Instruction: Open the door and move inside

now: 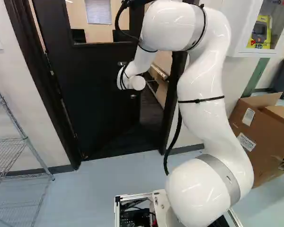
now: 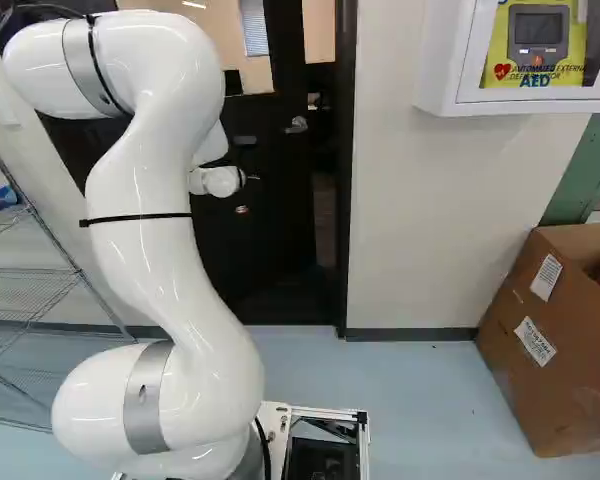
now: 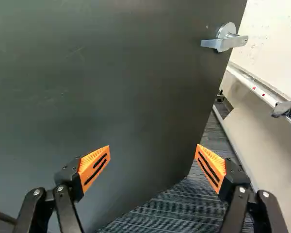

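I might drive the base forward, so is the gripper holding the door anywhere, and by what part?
Nothing is held: the gripper stands open.

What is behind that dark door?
Past the open door: dark striped carpet and a whiteboard with a tray. Through its window: a blind on a pale wall. The door's solid part hides whatever lies straight behind it.

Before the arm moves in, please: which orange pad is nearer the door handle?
The pad seen over the free edge of the door, with carpet behind it; the other pad shows only against the door.
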{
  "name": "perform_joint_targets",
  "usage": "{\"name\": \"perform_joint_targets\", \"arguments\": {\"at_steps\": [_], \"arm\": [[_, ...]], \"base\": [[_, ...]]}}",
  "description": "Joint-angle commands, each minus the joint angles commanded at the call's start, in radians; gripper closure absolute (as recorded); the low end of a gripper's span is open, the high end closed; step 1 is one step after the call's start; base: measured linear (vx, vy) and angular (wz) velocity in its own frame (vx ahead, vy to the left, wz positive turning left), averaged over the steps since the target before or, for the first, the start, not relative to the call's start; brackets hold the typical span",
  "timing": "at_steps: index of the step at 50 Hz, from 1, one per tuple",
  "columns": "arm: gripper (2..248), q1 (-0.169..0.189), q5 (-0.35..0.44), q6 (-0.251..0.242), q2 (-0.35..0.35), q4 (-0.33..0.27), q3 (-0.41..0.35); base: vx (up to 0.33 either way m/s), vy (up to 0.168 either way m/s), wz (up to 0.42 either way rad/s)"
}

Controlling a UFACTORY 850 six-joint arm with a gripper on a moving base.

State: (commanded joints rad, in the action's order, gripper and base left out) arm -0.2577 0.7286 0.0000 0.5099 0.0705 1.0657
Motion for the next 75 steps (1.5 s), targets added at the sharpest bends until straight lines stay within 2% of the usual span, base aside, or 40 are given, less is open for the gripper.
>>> {"name": "perform_joint_targets", "arguments": {"at_steps": [41,75], "arm": [[3,0.011,0.072,0.0,-0.2,0.0,-0.25],[3,0.047,0.104,0.0,-0.365,0.0,-0.438]], "base": [[0.0,0.0,0.0],[0.0,0.0,0.0]]}}
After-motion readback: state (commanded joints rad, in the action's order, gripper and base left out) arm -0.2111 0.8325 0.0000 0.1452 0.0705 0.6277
